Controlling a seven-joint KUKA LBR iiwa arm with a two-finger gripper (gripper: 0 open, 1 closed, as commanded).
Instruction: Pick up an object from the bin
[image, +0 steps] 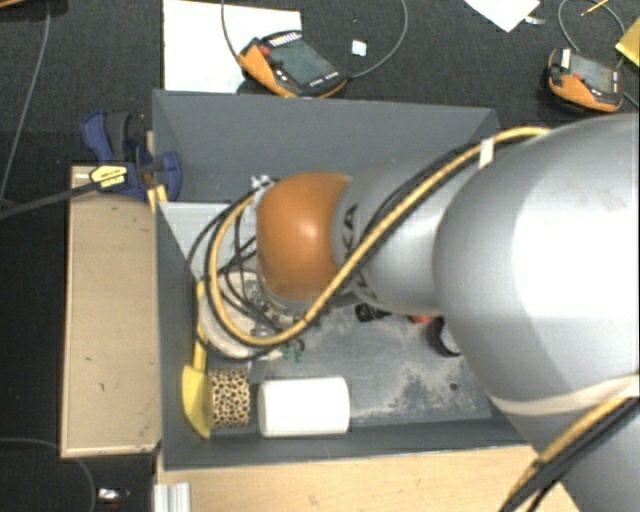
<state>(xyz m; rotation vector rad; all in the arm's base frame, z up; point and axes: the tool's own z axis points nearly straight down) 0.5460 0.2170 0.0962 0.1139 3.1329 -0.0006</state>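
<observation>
My gripper (264, 303) is low in the left part of the bin, mostly hidden under the arm's orange cover and looped cables. Just beneath and left of it lies a pale round ring-like thing (222, 338), partly covered by the cables. Nearer the front wall a white rounded block (305, 405) lies on its side. A leopard-print roll (231, 398) lies against its left end, with a yellow piece (194, 392) beside it. I cannot see anything held in the gripper.
A small red and black thing (432, 327) lies right of the middle of the bin, half hidden under the arm. The arm covers the right side and much of the centre. Bare grey floor shows between the white block and the arm.
</observation>
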